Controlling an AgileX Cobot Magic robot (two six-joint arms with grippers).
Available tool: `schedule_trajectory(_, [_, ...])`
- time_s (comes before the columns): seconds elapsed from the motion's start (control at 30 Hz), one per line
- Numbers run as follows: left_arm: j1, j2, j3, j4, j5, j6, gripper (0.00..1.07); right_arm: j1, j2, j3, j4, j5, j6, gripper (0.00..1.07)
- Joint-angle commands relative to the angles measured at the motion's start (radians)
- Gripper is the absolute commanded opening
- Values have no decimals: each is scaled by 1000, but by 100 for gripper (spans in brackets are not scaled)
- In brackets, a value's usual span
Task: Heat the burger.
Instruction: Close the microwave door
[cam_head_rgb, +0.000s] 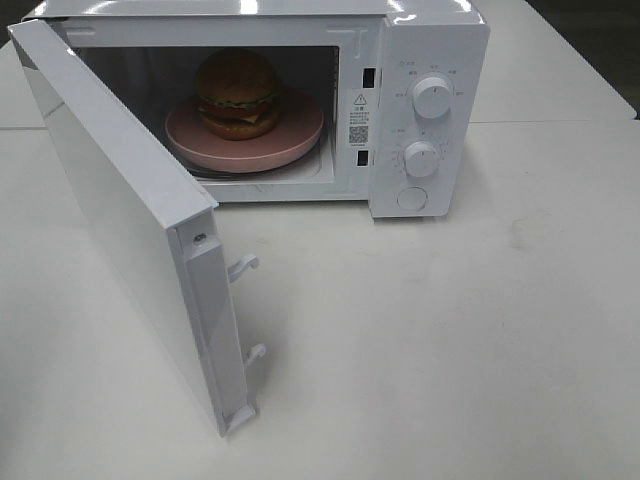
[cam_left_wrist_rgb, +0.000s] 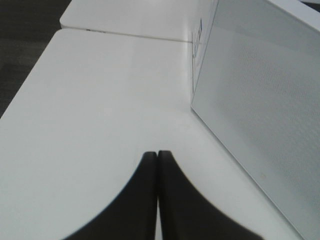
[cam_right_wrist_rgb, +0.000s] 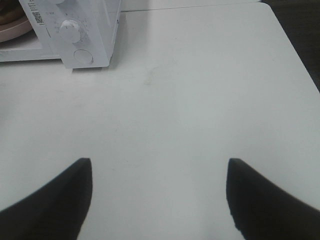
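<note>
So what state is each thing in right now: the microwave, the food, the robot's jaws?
microwave door: swung wide open
burger: inside the microwave, upright on the dish
pink dish: inside the microwave, carrying the burger
left gripper: jaws shut, holding nothing
right gripper: jaws open, holding nothing

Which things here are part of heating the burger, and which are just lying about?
Part of the job: burger, pink dish under it, microwave, its open door, upper knob, lower knob.
Just there: white table only.
</note>
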Motion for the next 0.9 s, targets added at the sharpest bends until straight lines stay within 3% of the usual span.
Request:
schedule_trajectory(0.03, [1,57,47,-9,-188,2,0,-6,-26,1,-2,-6,4,72])
schedule_trajectory(0.37, [1,224,196,-23,-637,3,0,-6,-26,1,-2,-6,4,72])
schedule_trajectory(0.67, [0,373,219,13,-839,-25,0,-6,-26,1,-2,-6,4,72])
schedule_trajectory(0.73, [0,434,219,87,-902,-94,0,-6,-26,1,-2,-6,4,72])
schedule_trajectory(0.77, [0,434,219,87,-902,-94,0,-6,-26,1,-2,-6,4,72])
schedule_trajectory(0.83, [0,495,219,222,-952,-211,0,-6,-26,1,-2,-6,4,72])
schedule_trajectory(0.87, [0,495,219,222,-952,-211,0,-6,-26,1,-2,-6,4,72])
schedule_trajectory(0.9, [0,534,219,321,-992,-294,0,-6,-26,1,-2,-6,4,72])
